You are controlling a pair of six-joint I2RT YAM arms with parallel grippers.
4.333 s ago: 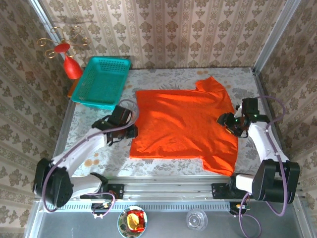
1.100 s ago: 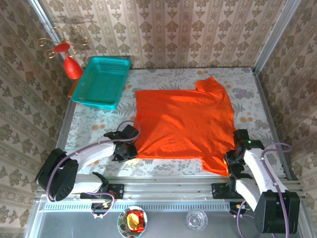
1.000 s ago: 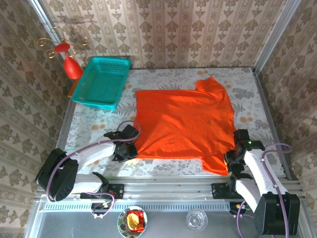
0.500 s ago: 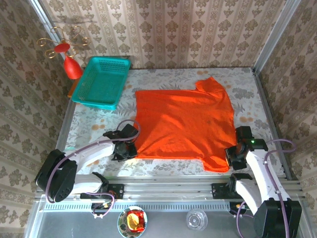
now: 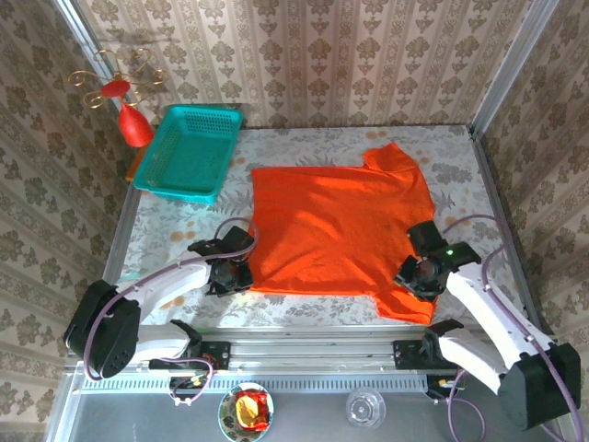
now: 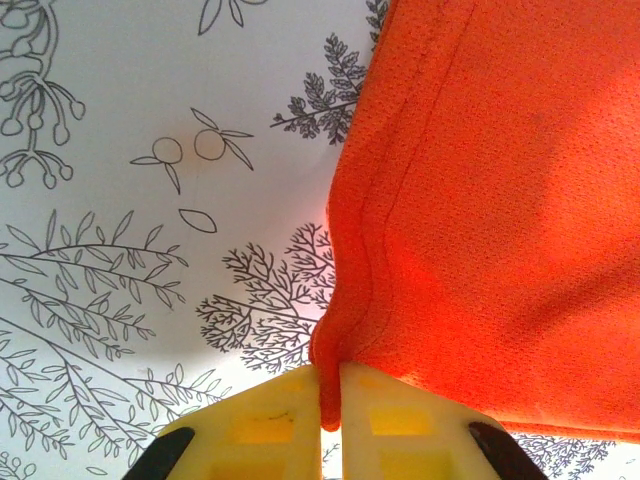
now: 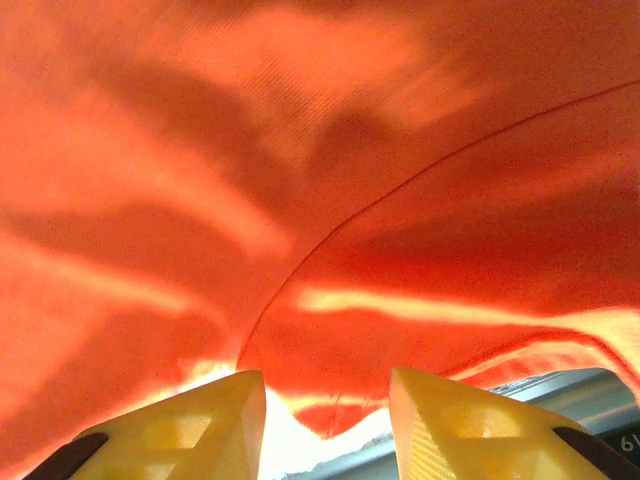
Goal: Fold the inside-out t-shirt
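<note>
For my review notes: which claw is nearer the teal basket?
Left. The left claw grips the t-shirt corner in front of the teal basket; the right claw is over the shirt's opposite near corner.

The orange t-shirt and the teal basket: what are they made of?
The t-shirt looks like a thin matte knit, probably synthetic: the left wrist view shows a fine mesh weave and a stitched hem. The teal basket looks like moulded plastic, with lattice walls and a faint sheen.
</note>
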